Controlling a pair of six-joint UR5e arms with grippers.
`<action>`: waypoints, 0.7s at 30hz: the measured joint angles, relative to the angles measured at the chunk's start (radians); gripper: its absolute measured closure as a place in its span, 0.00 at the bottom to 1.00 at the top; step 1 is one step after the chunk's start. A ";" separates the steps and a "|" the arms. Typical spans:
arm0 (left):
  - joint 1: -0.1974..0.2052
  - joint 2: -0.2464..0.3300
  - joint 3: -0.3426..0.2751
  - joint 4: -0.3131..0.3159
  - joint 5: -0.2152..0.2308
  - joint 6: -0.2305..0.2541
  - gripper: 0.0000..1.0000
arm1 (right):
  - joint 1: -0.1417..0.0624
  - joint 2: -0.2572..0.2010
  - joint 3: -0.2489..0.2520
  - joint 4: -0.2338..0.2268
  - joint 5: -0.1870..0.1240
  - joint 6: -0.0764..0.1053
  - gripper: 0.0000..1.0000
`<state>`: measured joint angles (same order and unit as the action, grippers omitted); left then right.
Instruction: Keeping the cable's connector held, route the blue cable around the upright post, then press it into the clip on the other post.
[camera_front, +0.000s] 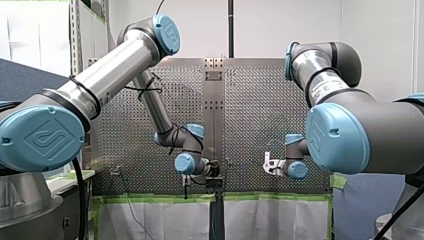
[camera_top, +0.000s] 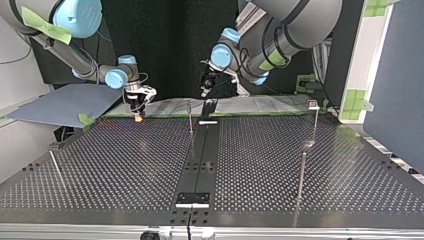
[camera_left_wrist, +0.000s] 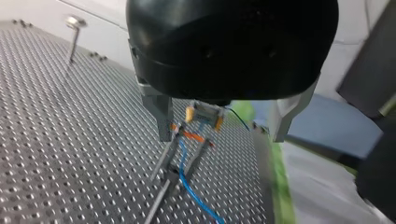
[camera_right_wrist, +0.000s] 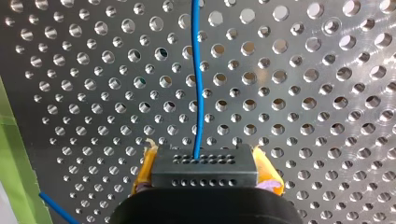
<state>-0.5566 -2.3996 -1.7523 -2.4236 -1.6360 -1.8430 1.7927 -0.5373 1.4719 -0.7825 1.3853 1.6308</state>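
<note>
Right wrist view: my right tool (camera_right_wrist: 204, 158) is clamped on the connector (camera_right_wrist: 203, 173), a black rectangular block with two rows of small round holes across its face. Its yellow pads (camera_right_wrist: 267, 170) press flat against the block's two short sides. The blue cable (camera_right_wrist: 200, 93), thin, smooth and glossy, comes out of the upper row of holes. It runs straight ahead of the tool with one soft kink, lying over the tabletop (camera_right_wrist: 303, 93). That tabletop is brushed grey metal, drilled all over with a regular grid of round holes. A second short stretch of the same cable shows beside the tool, next to a strip of green tape (camera_right_wrist: 18, 177).

Seen from the left wrist, my left tool (camera_left_wrist: 220, 137) has a rounded black body and two flat metal fingers (camera_left_wrist: 161, 116) standing wide apart, gripping nothing. Ahead, between those fingers, the cable curves down in a loose bend toward the tabletop. A slim metal post (camera_left_wrist: 72, 39) with a small disc-shaped cap stands well apart from the tool, off to one side.
</note>
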 joint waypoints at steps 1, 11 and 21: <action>0.000 0.000 0.000 -0.006 -0.009 0.004 0.00 | 0.000 0.000 0.000 0.000 0.000 0.000 1.00; 0.006 0.000 0.000 -0.027 -0.085 0.010 0.00 | -0.001 0.000 0.000 0.001 -0.006 0.000 1.00; 0.014 0.000 0.000 -0.031 -0.089 0.020 0.00 | -0.002 0.001 0.000 0.003 -0.007 0.000 1.00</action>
<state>-0.5421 -2.3993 -1.7520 -2.4545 -1.7251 -1.8226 1.7910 -0.5368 1.4720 -0.7793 1.3784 1.6309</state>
